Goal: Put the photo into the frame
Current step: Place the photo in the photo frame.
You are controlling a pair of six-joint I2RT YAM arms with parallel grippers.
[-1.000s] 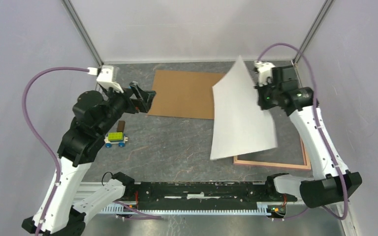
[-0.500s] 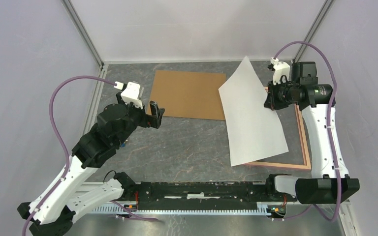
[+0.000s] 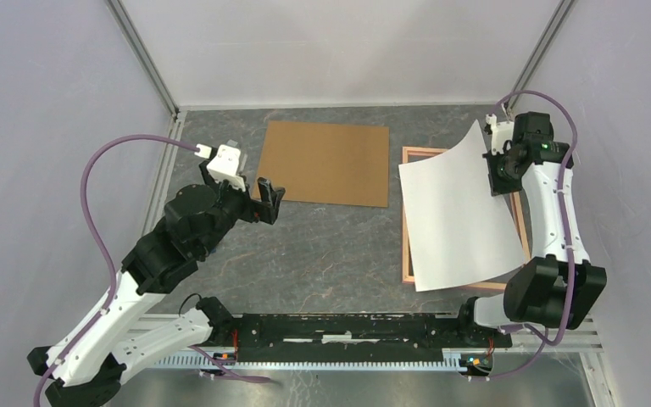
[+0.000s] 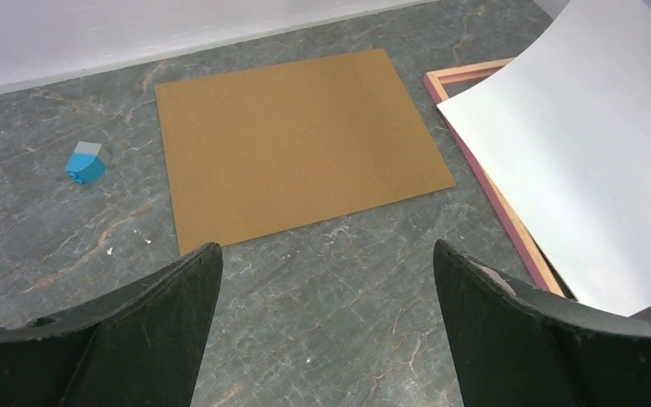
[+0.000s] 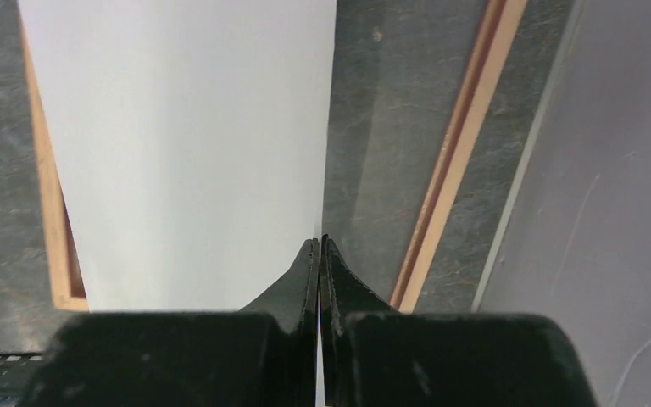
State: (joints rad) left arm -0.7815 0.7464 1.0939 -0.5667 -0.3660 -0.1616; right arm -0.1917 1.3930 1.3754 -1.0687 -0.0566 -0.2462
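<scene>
The photo (image 3: pixel 456 220) shows its plain white back and hangs tilted over the frame (image 3: pixel 407 246), whose salmon-pink rim lies flat at the right of the table. My right gripper (image 3: pixel 498 170) is shut on the photo's right edge and holds it above the frame. In the right wrist view the photo (image 5: pixel 178 144) is pinched between my fingers (image 5: pixel 319 254), with the frame's rim (image 5: pixel 449 195) below. My left gripper (image 3: pixel 267 197) is open and empty over bare table, left of the frame. In the left wrist view the photo (image 4: pixel 593 170) covers the frame (image 4: pixel 509 216).
A plain brown backing board (image 3: pixel 326 161) lies flat at the back centre, also in the left wrist view (image 4: pixel 297 148). A small blue block (image 4: pixel 85 163) sits left of it. The enclosure's right wall (image 5: pixel 593 212) stands close beside the frame.
My right gripper has carried the photo right and down, from mid-table to over the frame. My left arm swung forward a little and uncovered less of the toy car, which no longer shows.
</scene>
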